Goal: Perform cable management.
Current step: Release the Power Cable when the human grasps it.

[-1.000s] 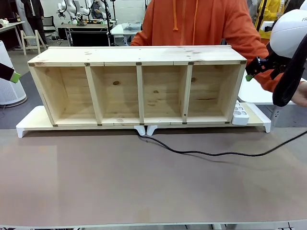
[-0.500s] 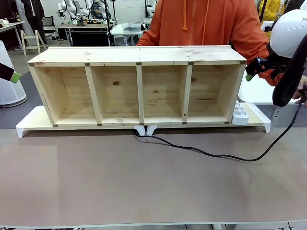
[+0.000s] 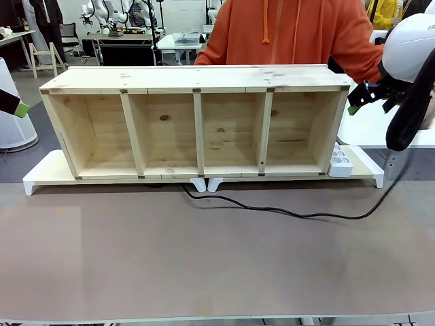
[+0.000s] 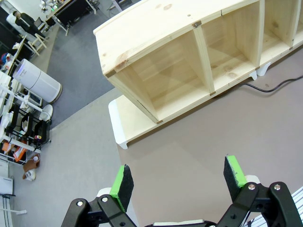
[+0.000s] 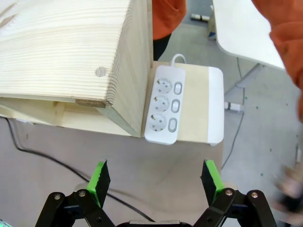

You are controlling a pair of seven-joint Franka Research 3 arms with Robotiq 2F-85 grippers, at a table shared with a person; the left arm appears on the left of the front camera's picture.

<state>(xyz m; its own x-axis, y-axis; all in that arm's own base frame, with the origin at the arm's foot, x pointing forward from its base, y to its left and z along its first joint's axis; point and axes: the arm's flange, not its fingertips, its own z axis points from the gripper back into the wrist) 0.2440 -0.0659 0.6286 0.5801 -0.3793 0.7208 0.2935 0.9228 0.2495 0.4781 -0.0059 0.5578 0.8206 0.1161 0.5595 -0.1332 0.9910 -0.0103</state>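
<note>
Brown tabletop (image 3: 204, 272) up front, workshop clutter way behind. Nearest thing on it is the cable (image 3: 285, 214): lies loose across the bare surface, from under the shelf's middle out to the right edge, where it lifts off toward the person's side; plug end not clear to me. Behind it sits the wooden shelf (image 3: 197, 122) on white risers (image 3: 41, 178), w/ a white power strip (image 3: 340, 161) tucked just beside its right end, sockets bare. Right claw (image 5: 154, 182) hangs above the strip, fingers spread, holding nothing. Left claw (image 4: 177, 182) over the left end, also spread, nothing in it. Person in orange (image 3: 292, 34) stands behind. Looks barely begun, imo: cable not routed, not plugged, neither claw on it.
</note>
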